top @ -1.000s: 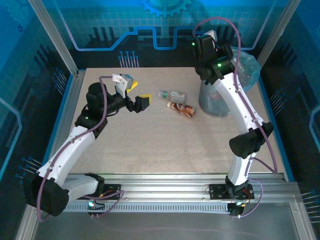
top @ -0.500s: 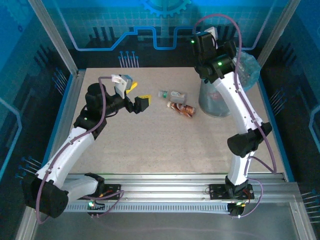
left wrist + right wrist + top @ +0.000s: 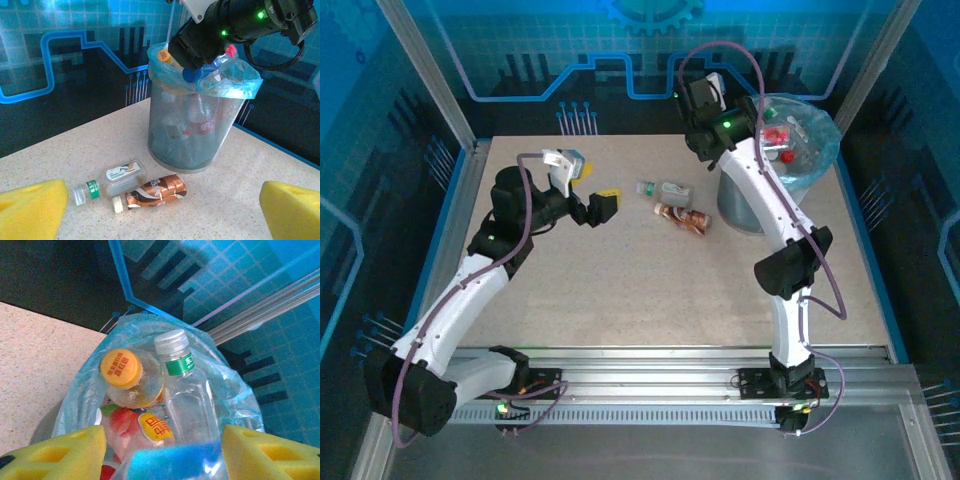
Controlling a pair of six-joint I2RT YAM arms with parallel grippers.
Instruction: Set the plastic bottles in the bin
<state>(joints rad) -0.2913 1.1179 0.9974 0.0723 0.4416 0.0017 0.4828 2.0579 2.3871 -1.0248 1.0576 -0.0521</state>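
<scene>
The left fingers (image 3: pixel 30 207) stand spread and empty, beyond them a clear bottle (image 3: pixel 117 176) and a brown bottle (image 3: pixel 157 190) lie on the counter (image 3: pixel 60 150) — left to do — beside the heaped bin (image 3: pixel 190 135), over which the right fingers (image 3: pixel 60 452) flank a blue-capped bottle (image 3: pixel 172 460), grip unclear.

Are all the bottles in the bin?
No, a clear bottle and a brown bottle lie on the table beside the bin.

two bottles (image 3: pixel 112 179) on the table (image 3: pixel 60 150) — one bin (image 3: pixel 159 125).
</scene>
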